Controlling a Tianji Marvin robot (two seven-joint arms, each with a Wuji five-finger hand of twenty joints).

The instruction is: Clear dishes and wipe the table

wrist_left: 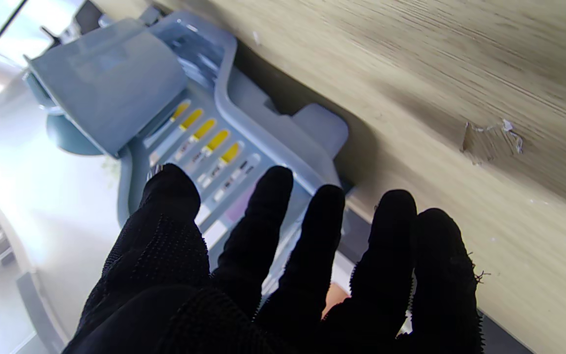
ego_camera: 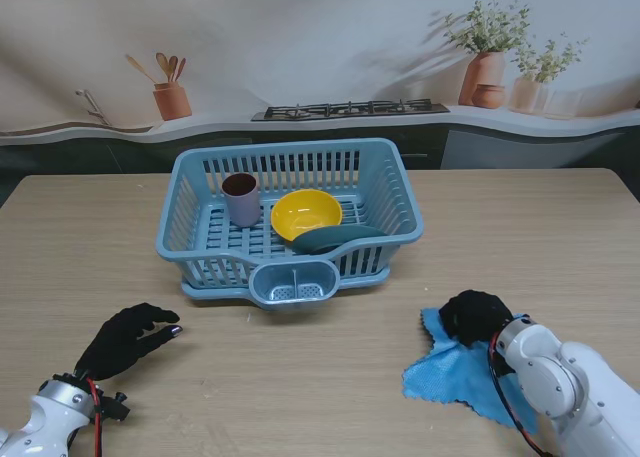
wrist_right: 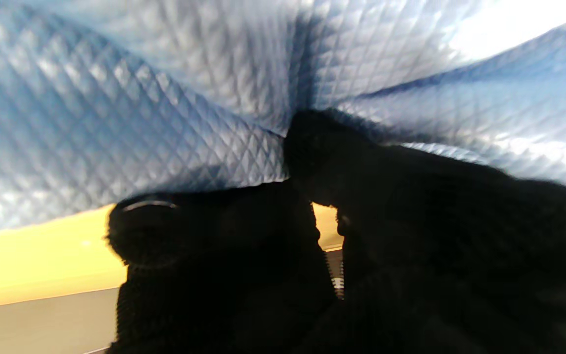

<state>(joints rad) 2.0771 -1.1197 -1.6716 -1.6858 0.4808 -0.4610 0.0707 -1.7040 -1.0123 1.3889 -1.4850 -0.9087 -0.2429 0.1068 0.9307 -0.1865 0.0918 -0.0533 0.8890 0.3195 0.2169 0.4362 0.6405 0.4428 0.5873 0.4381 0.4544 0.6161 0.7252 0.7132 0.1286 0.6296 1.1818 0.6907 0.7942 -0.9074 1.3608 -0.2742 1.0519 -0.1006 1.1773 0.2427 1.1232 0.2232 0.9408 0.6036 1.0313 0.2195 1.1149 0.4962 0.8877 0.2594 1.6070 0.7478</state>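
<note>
A blue quilted cloth [ego_camera: 455, 372] lies crumpled on the wooden table [ego_camera: 330, 377] at my near right. My right hand [ego_camera: 478, 315], in a black glove, sits on its far edge with fingers curled into the fabric; the right wrist view shows the cloth [wrist_right: 165, 98] bunched against the closed fingers [wrist_right: 312, 147]. My left hand [ego_camera: 125, 337] rests open at the near left, fingers [wrist_left: 273, 221] spread and holding nothing. A light blue dish basket [ego_camera: 190, 222] stands mid-table, holding a mauve cup [ego_camera: 240, 197], a yellow bowl [ego_camera: 306, 215] and a dark teal plate [ego_camera: 335, 238].
The basket's small cutlery pocket [ego_camera: 292, 282] juts toward me from its front wall. In the left wrist view a bit of crumpled clear film [wrist_left: 492, 140] lies on the table. Behind the table runs a painted kitchen backdrop.
</note>
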